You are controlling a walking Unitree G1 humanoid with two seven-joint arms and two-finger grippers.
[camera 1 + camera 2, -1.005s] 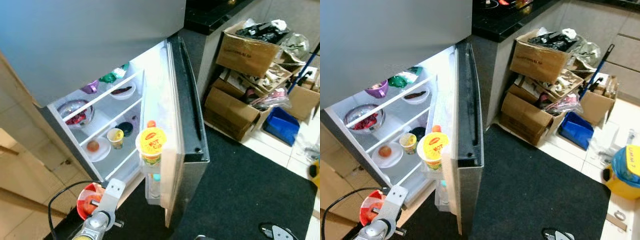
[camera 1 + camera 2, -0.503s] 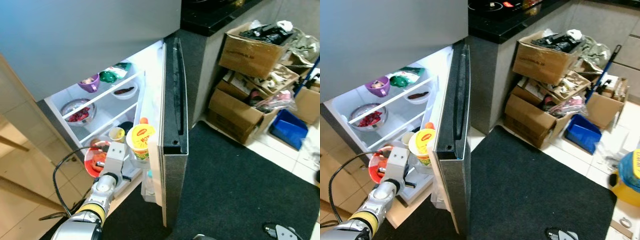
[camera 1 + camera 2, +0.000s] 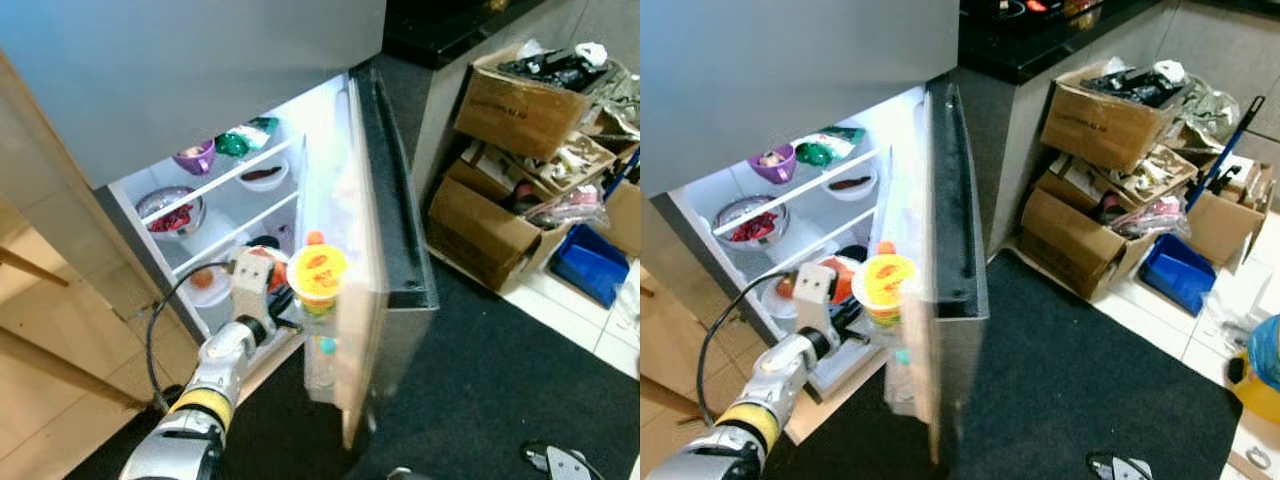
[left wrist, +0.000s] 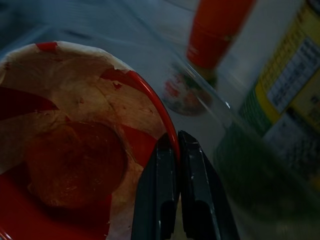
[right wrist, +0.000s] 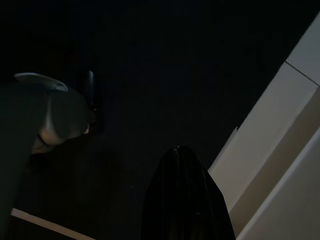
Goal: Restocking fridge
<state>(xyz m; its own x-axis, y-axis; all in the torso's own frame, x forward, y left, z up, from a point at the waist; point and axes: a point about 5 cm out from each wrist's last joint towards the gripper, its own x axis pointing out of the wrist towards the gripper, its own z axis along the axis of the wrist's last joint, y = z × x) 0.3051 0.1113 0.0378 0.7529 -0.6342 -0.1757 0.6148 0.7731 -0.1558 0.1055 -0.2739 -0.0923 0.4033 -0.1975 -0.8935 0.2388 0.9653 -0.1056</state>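
Observation:
A red-and-white bowl (image 4: 75, 145) with a round reddish fruit in it hangs at the open fridge's lower shelf. My left gripper (image 4: 176, 136) is shut on its rim, one finger on each side. From the head the bowl (image 3: 841, 279) shows just behind the wrist, beside a yellow noodle cup (image 3: 317, 272) standing in the door rack. The orange cap of a bottle (image 4: 215, 30) rises behind that cup. A plate with an orange fruit (image 3: 203, 280) and a dark bowl (image 3: 262, 243) sit on the same shelf. My right gripper (image 5: 182, 200) hangs in the dark.
The fridge door (image 3: 385, 220) stands open to the right of my arm. Upper shelves hold a purple bowl (image 3: 193, 157), a steel bowl (image 3: 170, 208) and a white bowl (image 3: 262, 175). Cardboard boxes (image 3: 520, 90) and a blue bin (image 3: 590, 262) stand at right beyond a black mat (image 3: 500, 390).
My left arm has raised the bowl from low in front of the fridge and carried it rightward to the door rack, close to the noodle cup. The head view has shifted slightly.

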